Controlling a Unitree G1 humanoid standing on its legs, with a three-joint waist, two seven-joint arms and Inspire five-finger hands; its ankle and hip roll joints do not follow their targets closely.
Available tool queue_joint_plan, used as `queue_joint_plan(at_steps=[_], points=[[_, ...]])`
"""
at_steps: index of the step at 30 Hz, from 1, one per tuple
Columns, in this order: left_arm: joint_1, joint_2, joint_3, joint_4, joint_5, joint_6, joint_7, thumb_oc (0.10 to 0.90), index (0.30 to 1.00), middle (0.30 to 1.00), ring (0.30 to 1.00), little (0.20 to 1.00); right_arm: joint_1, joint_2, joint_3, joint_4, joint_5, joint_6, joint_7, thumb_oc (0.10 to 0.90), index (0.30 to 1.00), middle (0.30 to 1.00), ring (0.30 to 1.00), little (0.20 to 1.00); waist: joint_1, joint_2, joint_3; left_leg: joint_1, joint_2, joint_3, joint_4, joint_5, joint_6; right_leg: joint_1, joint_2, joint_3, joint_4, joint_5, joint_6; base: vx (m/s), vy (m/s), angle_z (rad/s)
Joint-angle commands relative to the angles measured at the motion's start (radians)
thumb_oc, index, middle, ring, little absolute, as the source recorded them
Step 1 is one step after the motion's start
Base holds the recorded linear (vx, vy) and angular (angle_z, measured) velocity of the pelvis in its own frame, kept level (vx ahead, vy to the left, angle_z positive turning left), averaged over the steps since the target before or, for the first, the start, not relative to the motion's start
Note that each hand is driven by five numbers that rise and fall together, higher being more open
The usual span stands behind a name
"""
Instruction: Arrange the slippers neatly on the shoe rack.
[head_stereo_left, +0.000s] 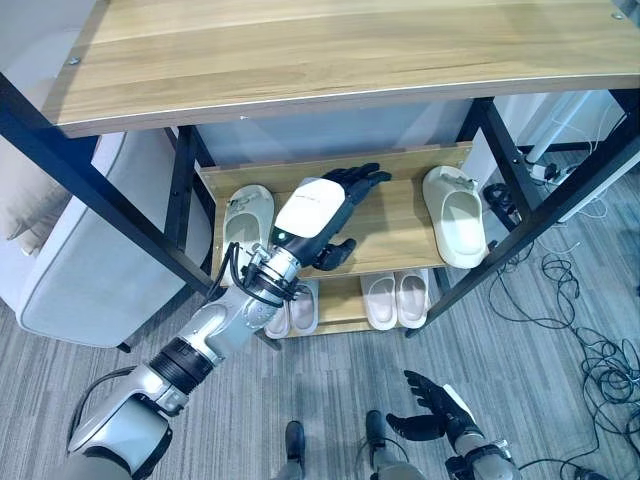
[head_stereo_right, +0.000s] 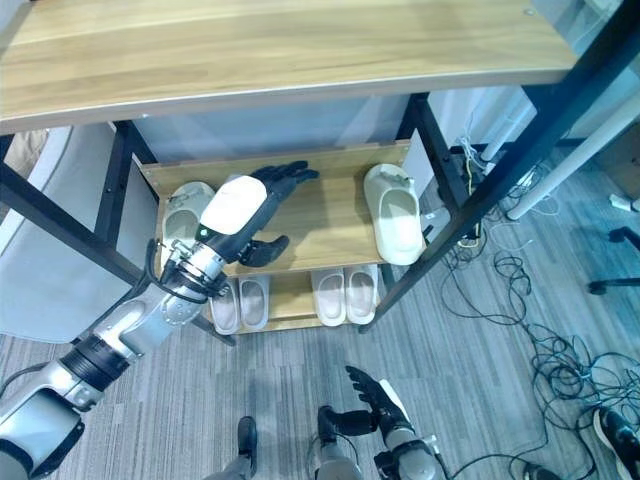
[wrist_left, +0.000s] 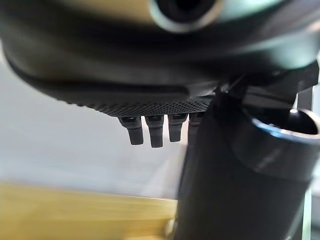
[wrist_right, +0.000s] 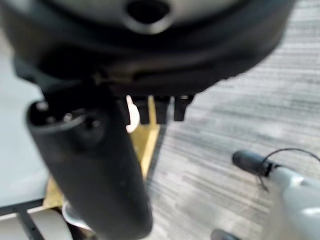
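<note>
The left hand (head_stereo_left: 335, 205) reaches in over the middle shelf (head_stereo_left: 395, 225) of the shoe rack (head_stereo_left: 190, 215), its fingers stretched out straight toward the back of the shelf and its thumb standing off to the side above the shelf's front edge; it holds nothing and hangs over the bare wood between two slippers. Just beside the hand, on the robot's left, a pale slipper (head_stereo_left: 247, 215) lies at the left end of that shelf, its long axis running front to back; the arm crosses its near end. Well apart on the right end of the same shelf lies another pale slipper (head_stereo_left: 455, 215), also lengthwise front to back, its closed toe toward the back and its heel end slightly over the front edge.

On the lower shelf (head_stereo_left: 340, 305), one pair of slippers (head_stereo_left: 397, 298) sits side by side, parallel, long axes front to back. A second pair (head_stereo_left: 295, 310) lies to its left, partly hidden by the left arm.

A broad wooden top board (head_stereo_left: 330, 50) spans the rack above. The right hand (head_stereo_left: 430, 405) hangs low above the grey floor (head_stereo_left: 540, 380), fingers loosely spread and empty.
</note>
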Motion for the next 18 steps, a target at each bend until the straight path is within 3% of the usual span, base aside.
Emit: queue_joint_plan(at_steps=[1, 8, 18], points=[[-0.202, 0.02, 0.1, 0.042, 0.081, 0.022, 0.125, 0.8, 0.9, 0.9, 0.9, 0.9, 0.008, -0.063, -0.054, -0.14, 0.009, -0.09, -0.025, 0.8, 0.9, 0.9, 0.9, 0.9, -0.007, 0.005, 0.017, 0.013, -0.044, 0.024, 0.003, -0.087, -0.012, -0.004, 0.009, 0.017, 0.006, -0.102, 0.053, 0.0, 0.0, 0.0], [-0.223, 0.06, 0.118, 0.108, 0.152, 0.109, 0.144, 0.8, 0.9, 0.9, 0.9, 0.9, -0.014, -0.065, -0.051, -0.167, 0.003, -0.086, -0.039, 0.8, 0.9, 0.9, 0.9, 0.9, 0.003, 0.011, 0.038, -0.004, -0.047, 0.02, 0.003, -0.082, -0.016, -0.019, 0.006, 0.011, 0.006, -0.099, 0.054, 0.0, 0.0, 0.0], [-0.197, 0.064, 0.172, 0.109, 0.131, 0.129, 0.105, 0.8, 0.9, 0.9, 0.9, 0.9, -0.012, -0.065, -0.073, -0.183, -0.003, -0.068, -0.039, 0.8, 0.9, 0.9, 0.9, 0.9, 0.016, 0.019, 0.048, -0.013, -0.051, 0.012, 0.003, -0.075, -0.019, -0.022, 0.005, 0.004, 0.006, -0.099, 0.051, 0.0, 0.0, 0.0]])
